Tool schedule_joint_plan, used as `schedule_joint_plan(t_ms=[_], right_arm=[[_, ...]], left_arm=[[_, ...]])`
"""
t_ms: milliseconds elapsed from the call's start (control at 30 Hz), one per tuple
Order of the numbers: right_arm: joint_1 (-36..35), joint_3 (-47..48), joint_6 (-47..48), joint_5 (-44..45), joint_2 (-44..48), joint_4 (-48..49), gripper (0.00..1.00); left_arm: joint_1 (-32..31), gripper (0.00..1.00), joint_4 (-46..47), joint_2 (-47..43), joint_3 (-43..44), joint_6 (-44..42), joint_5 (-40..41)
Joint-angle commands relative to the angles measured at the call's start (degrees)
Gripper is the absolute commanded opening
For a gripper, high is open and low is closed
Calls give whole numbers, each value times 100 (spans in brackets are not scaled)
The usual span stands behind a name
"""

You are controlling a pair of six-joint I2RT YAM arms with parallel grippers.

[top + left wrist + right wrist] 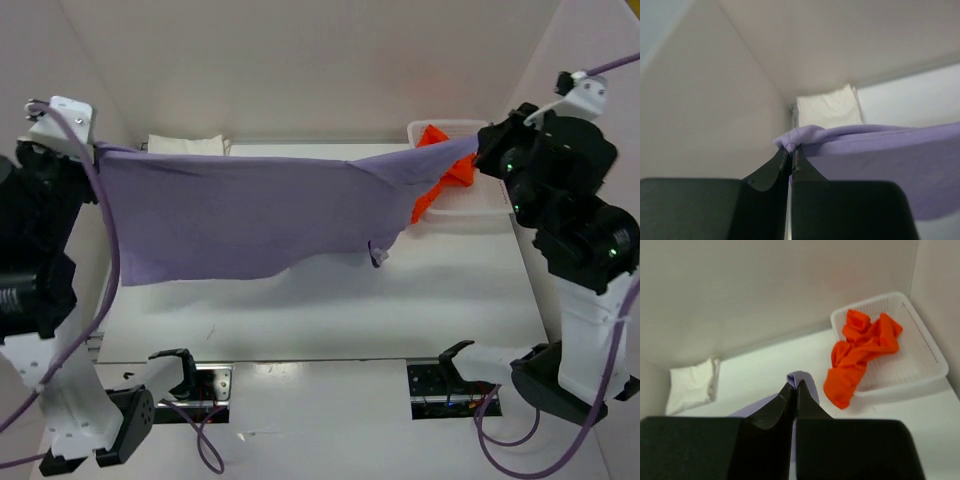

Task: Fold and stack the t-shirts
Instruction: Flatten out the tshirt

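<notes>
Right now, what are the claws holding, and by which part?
The purple shirt, stretched in the air: left claw pinches one end, right claw the opposite end.

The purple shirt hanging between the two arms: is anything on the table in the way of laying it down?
Nothing visible lies under the purple shirt. The white shirt sits far left, the basket with the orange shirt far right.

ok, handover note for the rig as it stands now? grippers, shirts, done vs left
Left gripper: shut on one end of the purple shirt.
Right gripper: shut on its other end.
The shirt is stretched between them above the table, not folded yet.
White shirt: looks folded, far left corner.
Orange shirt: crumpled in the basket, spilling over its rim.
To do: fold purple, then orange, and stack all three.
</notes>
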State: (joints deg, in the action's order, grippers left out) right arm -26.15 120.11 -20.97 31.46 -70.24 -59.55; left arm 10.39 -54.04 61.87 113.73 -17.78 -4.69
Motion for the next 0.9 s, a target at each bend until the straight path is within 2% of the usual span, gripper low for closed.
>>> schedule_joint_plan(t_ms=[0,133,300,400,433,500,533,567,600,633,700,767,867], right_arm=[[-284,556,348,606,124,40,0],[-645,1092,619,1114,177,145,0],[-1154,1268,998,1669,160,321,0],[-1716,1731,1288,2327,-94,531,0],[-2344,1917,1436,2642,-200,758,0],[-3216,2104,2531,4239,-402,1398,0],[-3708,1843,3511,5063,-481,2194,0],[-4583,1422,6636,6133,-560,5221,0],[-4740,1079,7233,5961,-613,5956,0],[-4811,1197,7021,5750,-684,5633,0],[-4812,1628,5491,5572,-737,4422,0],[-4812,1856,5254,5634,-807,3980,0],[-4812,1649,4787,5652,-807,3670,0]], left_arm=[[42,0,315,-157,613,47,355],[42,0,368,-157,1018,99,573],[42,0,570,-157,1090,47,1145],[42,0,623,-44,1203,117,1225],[42,0,684,105,1326,117,1225],[42,0,684,325,1677,170,1286],[42,0,737,578,2070,170,1338],[42,0,737,703,2239,170,1339],[42,0,737,817,2363,170,1217],[42,0,685,1001,2434,231,1103],[42,0,623,1108,2277,301,674],[94,0,482,1275,1962,433,260],[94,0,412,1521,1714,486,-225]])
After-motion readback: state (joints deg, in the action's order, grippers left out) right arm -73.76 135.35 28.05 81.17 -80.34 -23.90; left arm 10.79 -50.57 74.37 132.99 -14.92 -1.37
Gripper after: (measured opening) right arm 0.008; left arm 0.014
